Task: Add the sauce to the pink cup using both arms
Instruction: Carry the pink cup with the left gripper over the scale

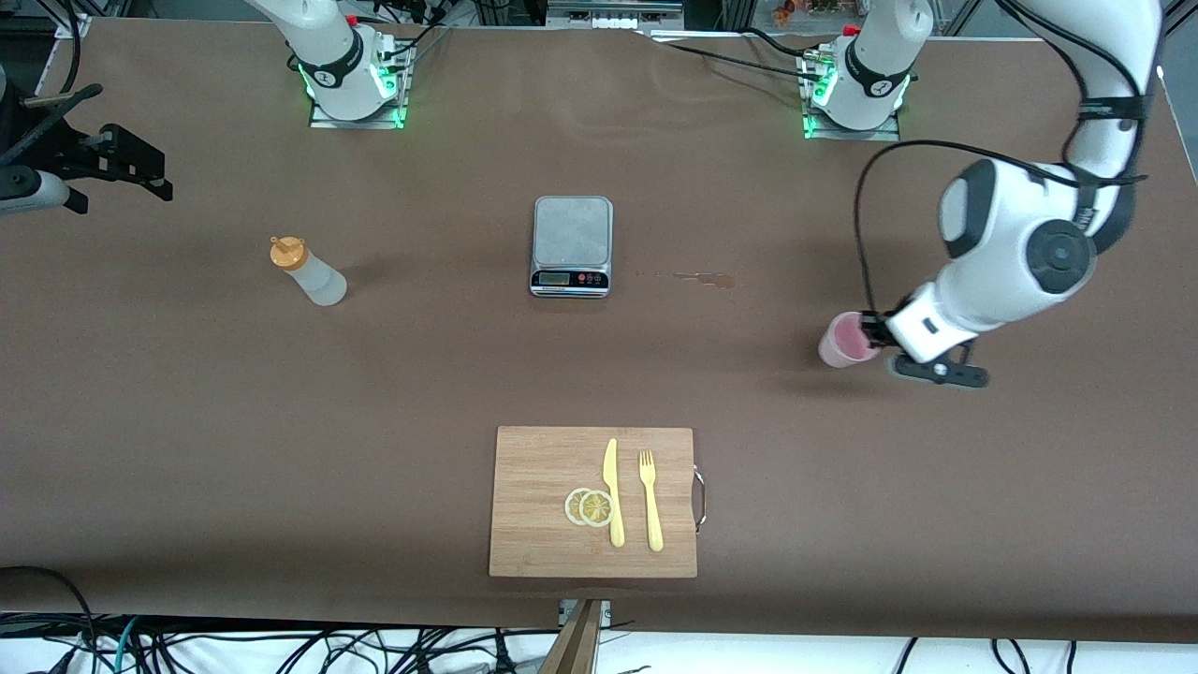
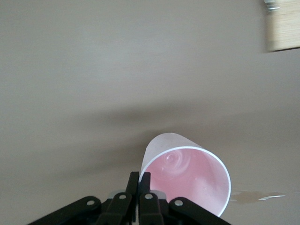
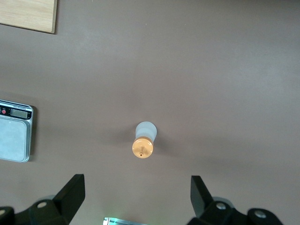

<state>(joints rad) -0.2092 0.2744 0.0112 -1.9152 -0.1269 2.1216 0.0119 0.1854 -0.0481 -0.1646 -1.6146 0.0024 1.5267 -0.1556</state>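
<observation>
**A:** Start with the room — what's the setting?

**B:** A wide brown table (image 1: 187,421) with cables hanging off its near edge and the two arm bases along the top. Taking the kitchen scale (image 1: 572,245) as the clock's centre in the front view, the wooden cutting board (image 1: 552,543) lies at six o'clock, carrying a yellow knife (image 1: 613,491), a yellow fork (image 1: 650,501) and two lemon slices (image 1: 590,507).

**A:** And the task's things?

**B:** The sauce bottle (image 1: 309,271) stands at nine o'clock, toward the right arm's end, untouched. The pink cup (image 1: 847,339) is at about four o'clock, toward the left arm's end. A small spill mark (image 1: 707,278) sits at three.

**A:** Why is the cup tipped?

**B:** The left gripper (image 2: 138,187) has its fingers pinched tight on the cup's rim wall, one inside, one outside. I'd judge that grip is meant for carrying it toward the middle. It looks empty.

**A:** The right arm?

**B:** Its right gripper (image 3: 138,192) hovers over the bottle, fingers spread wide, the orange cap (image 3: 142,148) centred between them — lined up for a descent, I'd guess. Nothing is held there.
</observation>
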